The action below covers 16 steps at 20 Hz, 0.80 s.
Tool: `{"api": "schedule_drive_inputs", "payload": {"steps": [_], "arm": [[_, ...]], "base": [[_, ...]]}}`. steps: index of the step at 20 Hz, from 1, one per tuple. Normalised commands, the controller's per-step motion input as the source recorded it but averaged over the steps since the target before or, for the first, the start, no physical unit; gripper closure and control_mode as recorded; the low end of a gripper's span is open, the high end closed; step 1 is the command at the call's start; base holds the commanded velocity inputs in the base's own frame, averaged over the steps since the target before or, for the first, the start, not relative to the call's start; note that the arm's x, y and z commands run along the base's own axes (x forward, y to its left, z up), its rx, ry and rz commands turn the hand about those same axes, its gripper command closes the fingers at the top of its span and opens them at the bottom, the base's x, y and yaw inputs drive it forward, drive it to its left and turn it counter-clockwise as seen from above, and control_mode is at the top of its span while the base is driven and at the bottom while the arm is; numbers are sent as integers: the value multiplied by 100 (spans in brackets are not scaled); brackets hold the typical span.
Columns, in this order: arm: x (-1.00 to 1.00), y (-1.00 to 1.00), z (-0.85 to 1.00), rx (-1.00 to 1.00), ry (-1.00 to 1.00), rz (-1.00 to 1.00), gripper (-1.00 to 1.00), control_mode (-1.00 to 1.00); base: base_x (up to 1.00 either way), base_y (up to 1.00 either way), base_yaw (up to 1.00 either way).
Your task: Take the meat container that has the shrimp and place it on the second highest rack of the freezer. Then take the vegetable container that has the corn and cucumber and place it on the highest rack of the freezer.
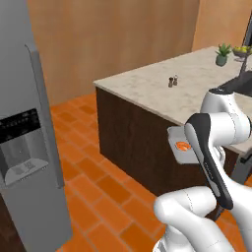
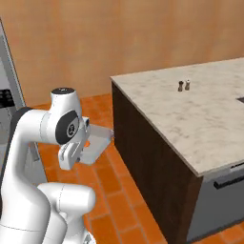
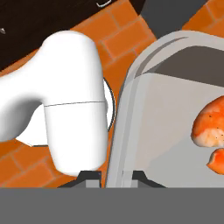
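My gripper (image 3: 114,176) is shut on the rim of the meat container (image 3: 131,105), a shallow grey tray with the orange-and-white shrimp (image 3: 211,127) lying in it. The tray (image 1: 176,142) hangs in the air in front of the dark island side, with the shrimp (image 1: 183,145) visible just beside my forearm. From the other side the tray (image 2: 99,141) sticks out to the right of my wrist, above the brick floor. The freezer (image 1: 29,162) is the grey steel cabinet at the left; the door with the black dispenser panel (image 1: 19,125) is closed, hiding the racks. The vegetable container is out of view.
A marble-topped island (image 1: 157,86) with dark sides fills the right. On it stand two small shakers (image 1: 173,81), a potted plant (image 1: 222,54) and a fruit bowl (image 1: 242,50). Orange brick floor (image 1: 98,187) lies between island and freezer.
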Motion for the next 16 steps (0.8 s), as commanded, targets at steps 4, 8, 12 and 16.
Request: {"api": "schedule_drive_inputs", "payload": {"steps": [4, 8, 12, 16], "arm": [[0, 0, 0, 0, 0, 0, 100, 100], [0, 0, 0, 0, 0, 0, 100, 100], [0, 0, 0, 0, 0, 0, 100, 100], [0, 0, 0, 0, 0, 0, 100, 100]], "base": [[1, -45, 80], [16, -62, 65], [23, -93, 37], [51, -62, 18]]}}
